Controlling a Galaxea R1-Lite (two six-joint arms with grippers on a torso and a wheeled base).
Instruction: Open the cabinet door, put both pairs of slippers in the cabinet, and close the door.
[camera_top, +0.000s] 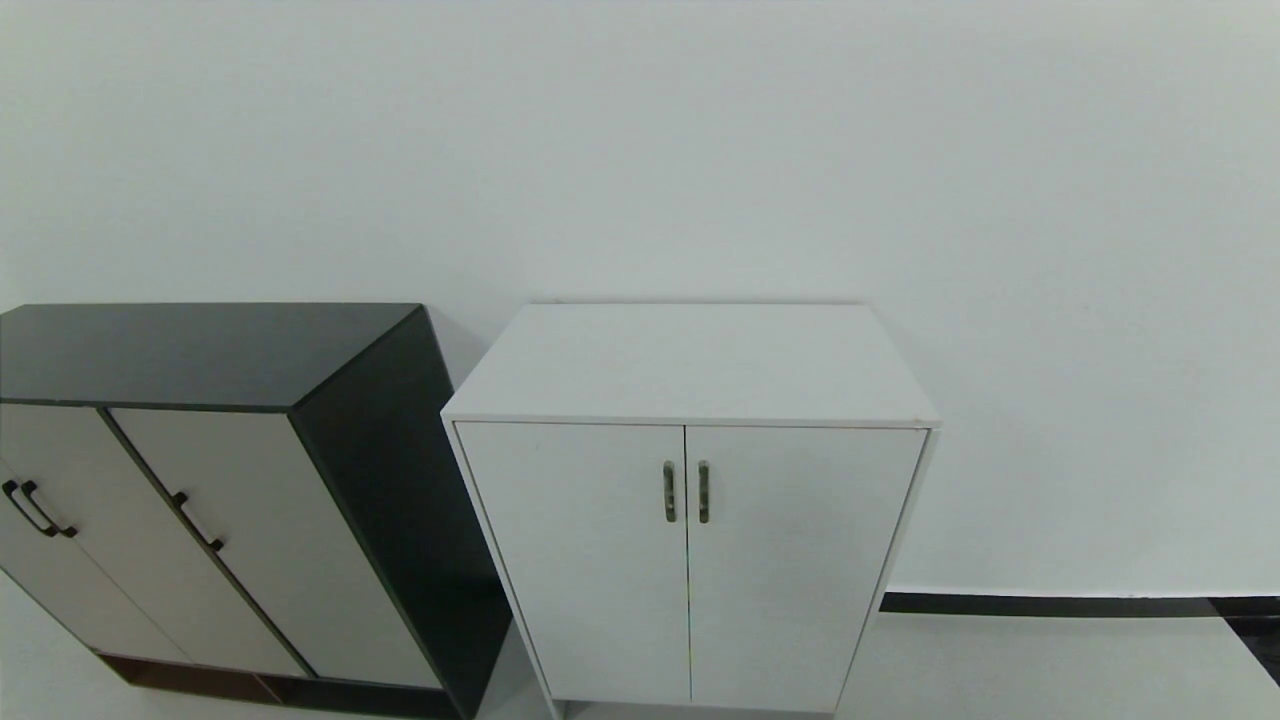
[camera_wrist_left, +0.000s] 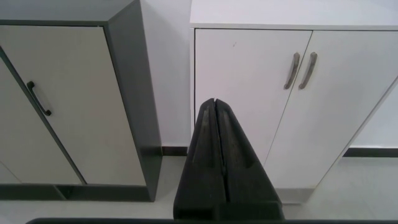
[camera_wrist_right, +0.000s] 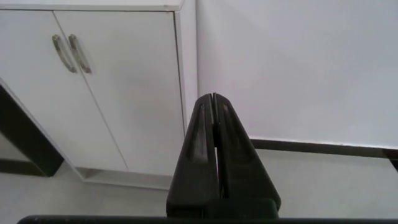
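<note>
Bright, even, diffuse light. Soft shadow on wall between black cabinet and white cabinet. Head view bends cabinet lines toward edges.

No text, label, brand, number or sign can be read here. The white cabinet has a plain top and plain door fronts, the dark cabinet at its nine o'clock is just as unmarked, and the wall behind both carries no print.
</note>
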